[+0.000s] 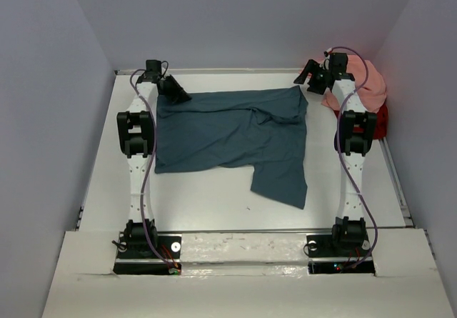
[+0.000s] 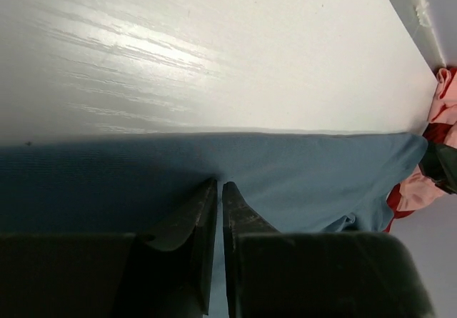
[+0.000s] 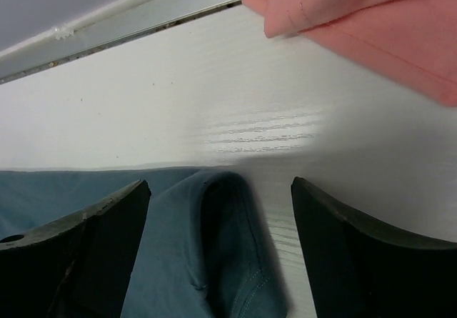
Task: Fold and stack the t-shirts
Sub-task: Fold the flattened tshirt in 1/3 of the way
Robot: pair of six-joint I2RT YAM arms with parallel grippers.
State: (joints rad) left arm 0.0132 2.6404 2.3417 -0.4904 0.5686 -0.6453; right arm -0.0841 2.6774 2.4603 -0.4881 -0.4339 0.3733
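Here, a teal-blue shirt [image 1: 228, 136] lies spread and rumpled on the white table [image 1: 200, 200]. At its far left corner the left gripper [image 2: 220, 184] shows jaws a slit apart; whether they pinch cloth is unclear. At its far right corner the right gripper [image 3: 220, 189] is spread wide, empty. A pink shirt [image 1: 368, 86] and a red shirt [image 1: 380, 121] lie heaped just to its right.

White wood-grain desk top [image 1: 207, 204], boxed by plain pale grey walls [image 1: 243, 18] on three sides; soft glare near far edge.
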